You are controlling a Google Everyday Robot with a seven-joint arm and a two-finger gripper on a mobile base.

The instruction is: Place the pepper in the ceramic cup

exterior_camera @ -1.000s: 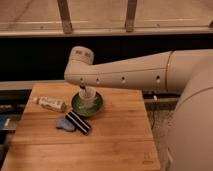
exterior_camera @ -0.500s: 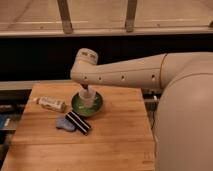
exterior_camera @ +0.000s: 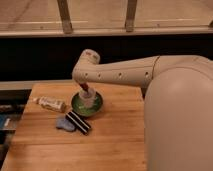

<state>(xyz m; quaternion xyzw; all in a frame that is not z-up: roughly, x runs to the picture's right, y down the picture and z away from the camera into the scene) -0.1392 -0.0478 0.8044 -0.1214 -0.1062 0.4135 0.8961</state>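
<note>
The gripper point(exterior_camera: 86, 89) hangs right over the ceramic cup point(exterior_camera: 88, 98) with the pepper point(exterior_camera: 85, 87) at its rim — release pending, finger opening impossible to tell.

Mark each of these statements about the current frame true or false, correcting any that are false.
1. The ceramic cup stands on the green saucer. True.
2. The claw is above the striped block. False: it hangs over the ceramic cup.
3. The pepper lies flat on the wooden table. False: it is at the claw, just above the cup's mouth.
4. A small bottle lies on its side left of the saucer. True.
5. A blue object sits beside the striped block. True.
</note>
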